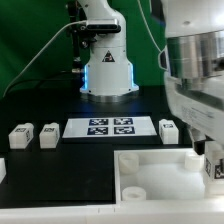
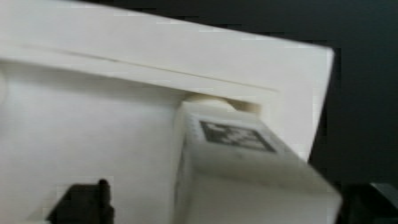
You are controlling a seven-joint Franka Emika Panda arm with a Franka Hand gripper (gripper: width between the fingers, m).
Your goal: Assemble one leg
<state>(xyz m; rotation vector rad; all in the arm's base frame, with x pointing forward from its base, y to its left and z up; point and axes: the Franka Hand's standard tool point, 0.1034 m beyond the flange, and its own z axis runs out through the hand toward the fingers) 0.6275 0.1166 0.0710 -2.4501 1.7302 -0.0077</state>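
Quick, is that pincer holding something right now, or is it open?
Pincer: cannot be told. It is down at a leg by the panel's corner, but the grip itself is hidden.

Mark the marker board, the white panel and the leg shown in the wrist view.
marker board (image 1: 110, 127), exterior view, middle between its tags.
white panel (image 1: 160, 176), exterior view, inner surface.
leg (image 2: 240, 138), wrist view, tagged face.
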